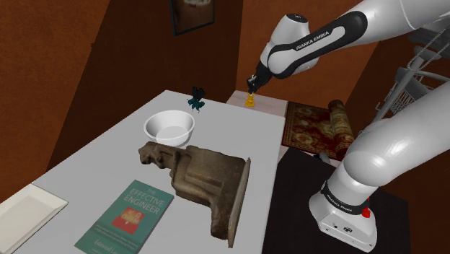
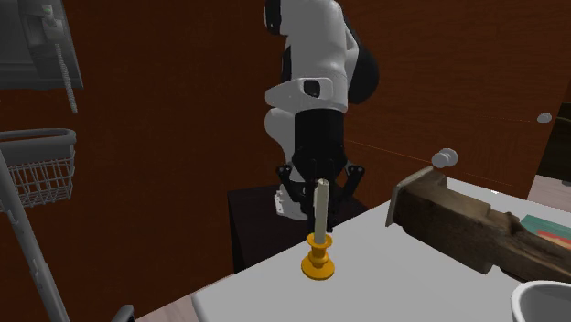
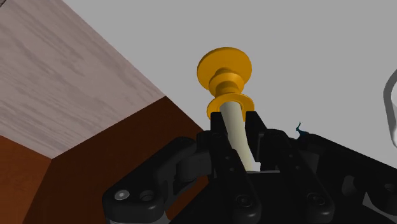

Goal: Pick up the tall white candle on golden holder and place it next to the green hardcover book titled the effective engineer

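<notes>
A tall white candle (image 2: 320,212) stands upright in a golden holder (image 2: 317,260) at the far corner of the grey table (image 1: 86,159). My gripper (image 3: 236,121) comes down from above, and its black fingers (image 3: 216,132) are shut on the candle's upper part. In the shoulder view the holder (image 1: 249,101) shows just below the gripper (image 1: 252,85). Whether the holder's base touches the table I cannot tell. The green book (image 1: 130,215) titled The Effective Engineer lies flat near the table's front edge, far from the candle.
A large brown stone statue (image 1: 202,184) lies across the table between the candle and the book. A white bowl (image 1: 169,128) and a small teal figure (image 1: 195,101) sit behind it. A white tray (image 1: 25,209) is left of the book. A patterned rug (image 1: 317,126) covers part of the floor.
</notes>
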Robot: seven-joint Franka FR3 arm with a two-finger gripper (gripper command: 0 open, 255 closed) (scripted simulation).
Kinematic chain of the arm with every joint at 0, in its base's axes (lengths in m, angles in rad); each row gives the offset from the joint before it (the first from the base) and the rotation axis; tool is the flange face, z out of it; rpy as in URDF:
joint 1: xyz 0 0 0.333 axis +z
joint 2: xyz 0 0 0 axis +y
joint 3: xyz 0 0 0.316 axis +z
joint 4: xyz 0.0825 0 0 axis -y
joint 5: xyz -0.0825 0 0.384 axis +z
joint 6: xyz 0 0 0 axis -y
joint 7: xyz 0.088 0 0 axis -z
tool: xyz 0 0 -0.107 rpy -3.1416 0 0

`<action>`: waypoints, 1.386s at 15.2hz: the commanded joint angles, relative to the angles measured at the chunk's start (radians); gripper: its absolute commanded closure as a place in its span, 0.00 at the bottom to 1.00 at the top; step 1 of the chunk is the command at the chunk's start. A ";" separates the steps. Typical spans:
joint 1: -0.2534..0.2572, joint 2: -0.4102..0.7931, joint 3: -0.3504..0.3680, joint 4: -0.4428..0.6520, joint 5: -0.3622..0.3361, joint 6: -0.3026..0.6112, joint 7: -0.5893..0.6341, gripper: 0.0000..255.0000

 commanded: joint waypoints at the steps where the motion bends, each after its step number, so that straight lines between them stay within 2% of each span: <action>1: 0.000 -0.016 0.002 0.014 0.000 -0.031 0.000 1.00; 19: 0.004 -0.111 0.015 0.184 0.009 -0.295 -0.005 1.00; 21: 0.015 -0.108 0.060 0.185 0.006 -0.296 0.053 1.00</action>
